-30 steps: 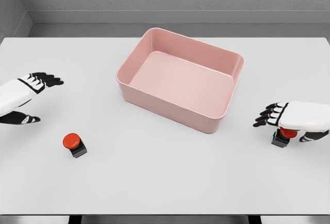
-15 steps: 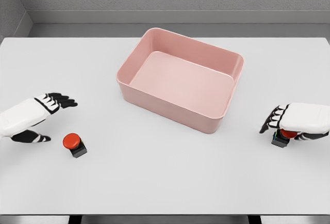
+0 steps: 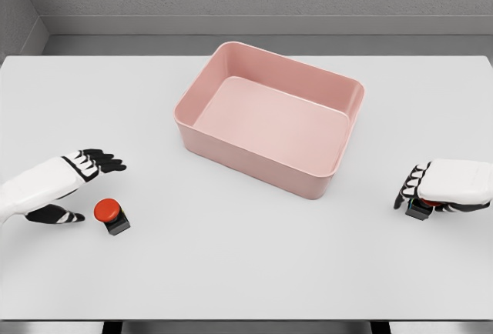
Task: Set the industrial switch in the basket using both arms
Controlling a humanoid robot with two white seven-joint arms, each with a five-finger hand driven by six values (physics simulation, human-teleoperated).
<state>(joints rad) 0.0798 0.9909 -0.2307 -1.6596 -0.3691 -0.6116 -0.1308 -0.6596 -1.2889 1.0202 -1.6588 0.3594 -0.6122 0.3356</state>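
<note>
Both hands have come in on their targets over the last second. My left hand (image 3: 71, 182), at the lower left of the frame, has slid rightward and down from the edge and now sits just beside the left switch (image 3: 111, 215), its red button facing up; the fingers are spread with the thumb (image 3: 54, 215) apart below, holding nothing yet. My right hand (image 3: 447, 186), at the right edge, has lowered and curled over the right switch (image 3: 418, 209), so only a dark corner and a sliver of red peek out under the palm. Its fingers look wrapped around the switch, though I cannot tell how firm the grip is. Neither switch has left the white table (image 3: 246, 272). The pink basket (image 3: 258, 168) sits in the upper middle of the frame with nothing inside.

I judge the right side close to ready for lifting, while the left must still close around its switch before either carries toward the basket.
</note>
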